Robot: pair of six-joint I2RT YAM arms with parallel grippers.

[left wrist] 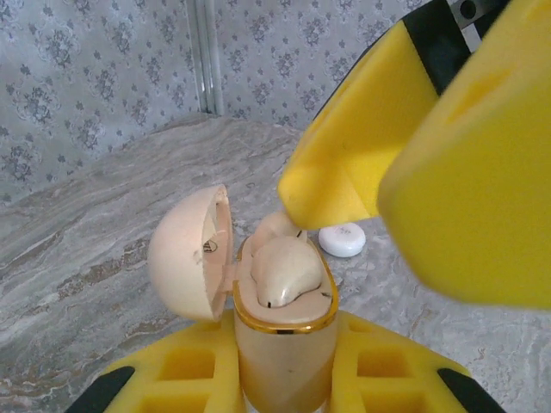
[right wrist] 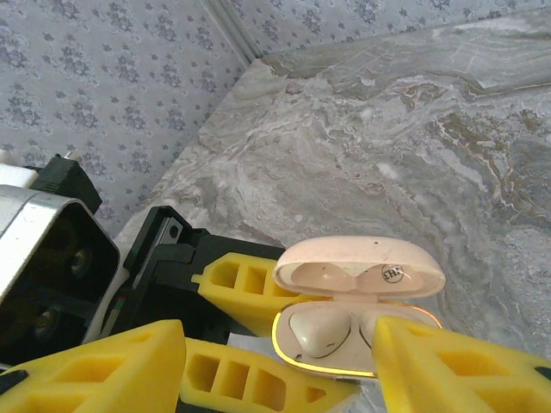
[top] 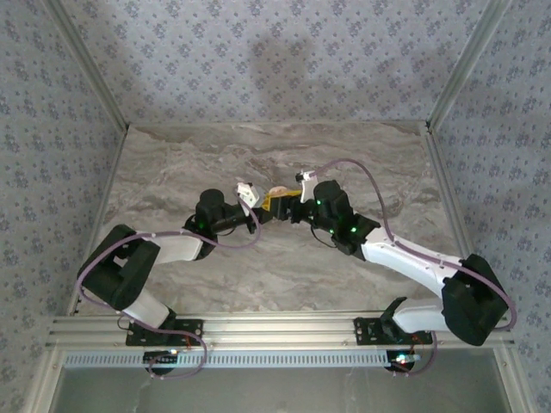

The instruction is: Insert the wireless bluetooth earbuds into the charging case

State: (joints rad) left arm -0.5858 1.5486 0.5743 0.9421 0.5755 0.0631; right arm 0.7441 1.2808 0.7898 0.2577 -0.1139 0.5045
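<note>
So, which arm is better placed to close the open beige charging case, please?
Right, probably: left gripper is shut on the beige charging case; the open right gripper hovers over it.

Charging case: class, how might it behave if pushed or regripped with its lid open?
The charging case looks smooth and rounded, so probably slippery. Its hinged lid stands open, so a nudge may swing it. Hard-looking shell: likely stiff.

Overhead looks down; wrists closely share charging case (left wrist: pixel 284 361).
</note>
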